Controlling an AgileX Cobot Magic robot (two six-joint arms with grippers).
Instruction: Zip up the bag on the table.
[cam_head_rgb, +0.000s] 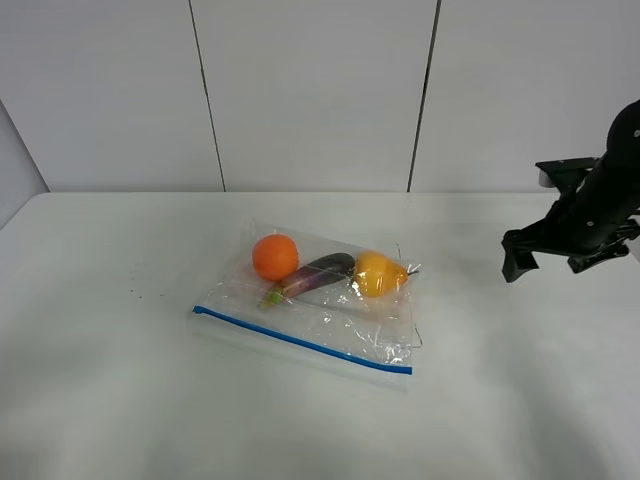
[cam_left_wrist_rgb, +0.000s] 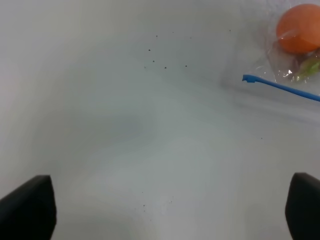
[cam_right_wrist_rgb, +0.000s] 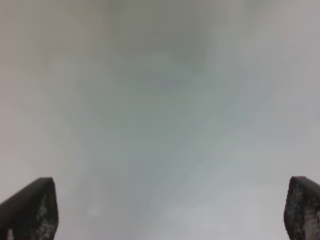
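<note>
The clear crinkly bag (cam_head_rgb: 335, 312) lies flat in the middle of the white table (cam_head_rgb: 120, 390). An orange (cam_head_rgb: 275, 257), a purple eggplant (cam_head_rgb: 322, 272) and a yellow fruit (cam_head_rgb: 378, 274) show through it. Its blue zipper strip (cam_head_rgb: 300, 340) runs along the near edge. My right gripper (cam_head_rgb: 550, 258) hovers open and empty, well right of the bag. In the left wrist view, my left gripper (cam_left_wrist_rgb: 165, 207) is open and empty over bare table, apart from the strip's end (cam_left_wrist_rgb: 248, 78) and the orange (cam_left_wrist_rgb: 299, 29). The left arm is out of the exterior view.
A white panelled wall (cam_head_rgb: 310, 90) stands behind the table's far edge. Small dark specks (cam_left_wrist_rgb: 165, 62) dot the tabletop left of the bag. The right wrist view shows only blurred white table (cam_right_wrist_rgb: 160, 100) between the right gripper's (cam_right_wrist_rgb: 167, 207) fingers.
</note>
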